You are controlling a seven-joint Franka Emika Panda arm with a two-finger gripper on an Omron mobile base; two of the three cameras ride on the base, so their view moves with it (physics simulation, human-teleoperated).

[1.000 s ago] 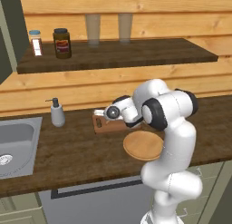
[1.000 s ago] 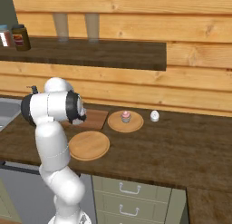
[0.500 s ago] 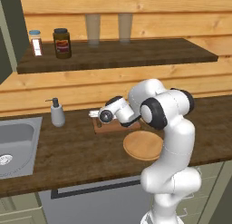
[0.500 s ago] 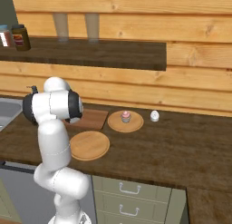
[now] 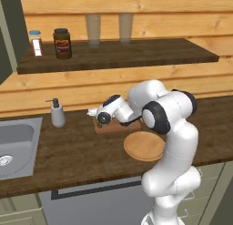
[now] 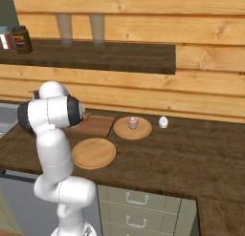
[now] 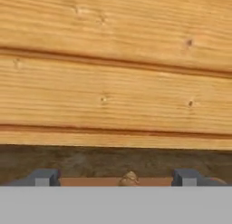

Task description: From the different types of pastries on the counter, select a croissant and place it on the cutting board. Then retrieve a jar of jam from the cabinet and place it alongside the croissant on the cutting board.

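Observation:
My gripper [image 5: 94,114] hangs just above the left end of the reddish-brown cutting board [image 5: 119,128], which lies on the dark counter [image 5: 77,152]. In the hand view the gripper [image 7: 115,177] is open, its fingertips [image 7: 43,177] wide apart. The small golden croissant [image 7: 130,177] lies on the board between them, touched by neither. In the right base view my arm covers the left part of the cutting board [image 6: 98,125]. The pink-frosted cupcake [image 6: 133,123] sits on a round plate [image 6: 143,130] to its right. The jar of jam is on the wall shelf.
An empty round wooden plate [image 5: 144,145] lies in front of the board. A soap dispenser [image 5: 57,113] and a sink [image 5: 16,142] are to the left. The wall shelf [image 5: 118,55] above carries a dark jar [image 5: 62,43], a small bottle [image 5: 36,43] and two glasses.
The jaws have stayed wide open, coming down towards the croissant on the board. The hand has shifted slightly to the left.

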